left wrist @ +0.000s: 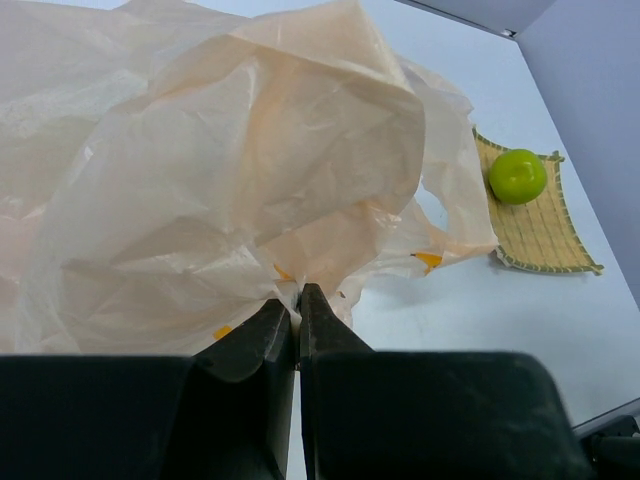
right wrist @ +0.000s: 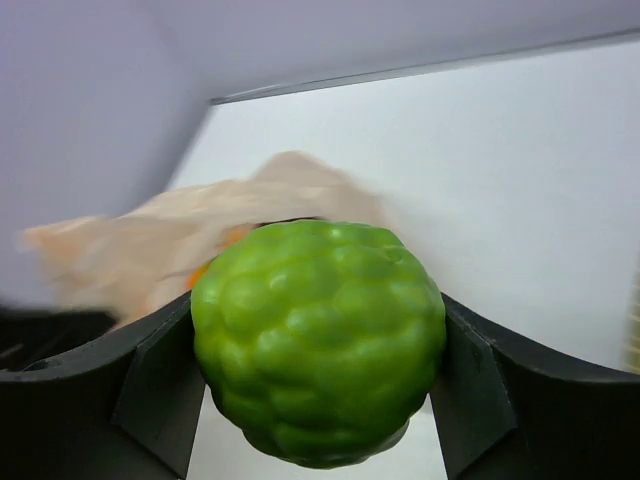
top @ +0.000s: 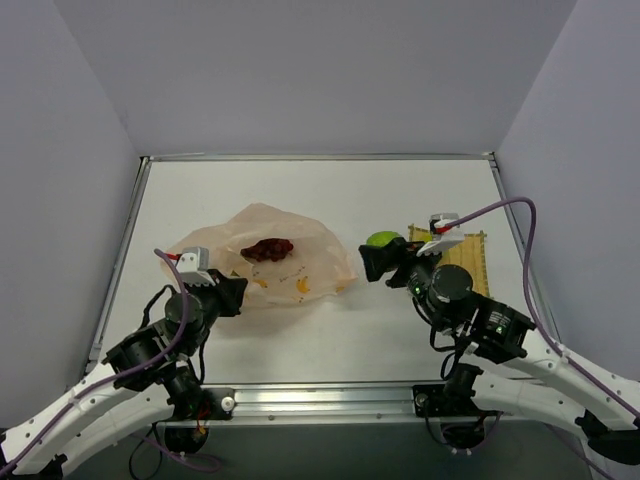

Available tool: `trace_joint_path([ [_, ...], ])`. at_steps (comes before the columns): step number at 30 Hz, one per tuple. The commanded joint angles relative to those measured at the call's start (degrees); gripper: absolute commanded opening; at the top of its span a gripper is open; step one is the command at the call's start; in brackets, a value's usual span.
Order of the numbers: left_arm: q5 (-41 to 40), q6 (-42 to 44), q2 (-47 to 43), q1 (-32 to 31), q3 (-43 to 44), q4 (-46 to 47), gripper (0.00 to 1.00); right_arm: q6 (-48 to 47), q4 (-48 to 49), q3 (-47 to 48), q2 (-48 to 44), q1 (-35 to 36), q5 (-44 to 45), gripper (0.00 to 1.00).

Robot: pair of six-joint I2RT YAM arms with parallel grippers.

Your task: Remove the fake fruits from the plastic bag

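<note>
At the lower left of the top view, the left end effector [top: 236, 292] reaches to the near-left edge of the plastic bag [top: 300, 240]. Its wrist view shows its fingers [left wrist: 265, 335] pressed together, with a fold of the thin film pinched between their tips. The bag rises above them in crumpled, translucent peach folds.

From above, the bag lies spread on the white table [top: 330, 190], left of centre. Small yellow-orange bananas [top: 303, 285] are printed near its lower right edge. The dark purple grape bunch [top: 268, 249] lies in the middle of the bag. I cannot tell whether it is under the film or on top of it.

Right of the bag and clear of its edge is the right end effector [top: 374, 258], with a bumpy green fruit [top: 380, 240] at its tip. In the right wrist view the black fingers [right wrist: 160, 390] are spread about as wide as that fruit and clamp it on both sides. The bag is a blur behind it, in the left half of the frame. A patch of orange shows there, too smeared to identify.

Further right, a yellow woven mat [top: 470, 262] lies flat near the right edge of the table. In the left wrist view, a smooth lime-green fruit [left wrist: 517, 176] rests on the far end of the mat, at the upper right of that frame.
</note>
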Motion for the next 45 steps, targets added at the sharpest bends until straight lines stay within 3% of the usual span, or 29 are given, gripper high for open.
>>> trace_joint_path([
  [1,1.77,0.51,-0.70,0.16,0.35,3.34,0.02,3.33,-7.70,-1.48,-2.93,-4.71,23.49,0.44],
  [5,2.30,0.51,-1.32,0.16,-0.27,3.51,0.02,2.98,-8.95,-2.45,0.84,-13.67,25.63,0.45],
  [8,2.91,0.42,-2.37,0.16,-0.88,3.95,0.02,3.42,-8.77,-2.81,4.62,-25.87,19.66,0.44],
  [9,3.00,0.42,-2.90,0.16,-1.06,4.04,0.02,3.16,-8.34,-2.81,6.81,-33.04,17.64,0.44],
  [12,3.35,0.59,-3.51,0.16,-1.68,4.13,0.02,1.92,-3.51,-3.51,11.81,-45.38,3.51,0.43],
  [13,3.35,0.68,-3.69,0.16,-1.85,4.04,0.02,2.44,-0.37,-4.03,13.23,-53.16,-3.84,0.43],
  [16,3.53,0.68,-4.22,0.16,-2.64,4.39,0.02,4.55,5.71,-5.71,20.17,-65.40,-10.93,0.43],
  [19,4.14,0.51,-5.10,0.07,-3.78,4.74,0.02,5.79,10.28,-5.71,27.46,-71.24,-15.06,0.44],
  [24,4.84,-0.28,-6.33,0.07,-5.72,5.27,0.02,7.37,14.26,-4.48,38.28,-73.10,-19.29,0.48],
  [37,4.32,-0.90,-6.85,0.07,-6.95,4.04,0.02,10.27,22.34,-6.93,47.43,-73.37,-25.27,0.59],
  [41,3.97,-1.08,-7.29,0.07,-6.95,3.34,0.02,11.06,23.40,-9.57,46.73,-73.37,-25.27,0.70],
  [45,3.62,-0.55,-7.12,0.07,-5.81,2.03,0.02,11.15,22.61,-10.72,43.23,-73.37,-24.66,0.96],
])
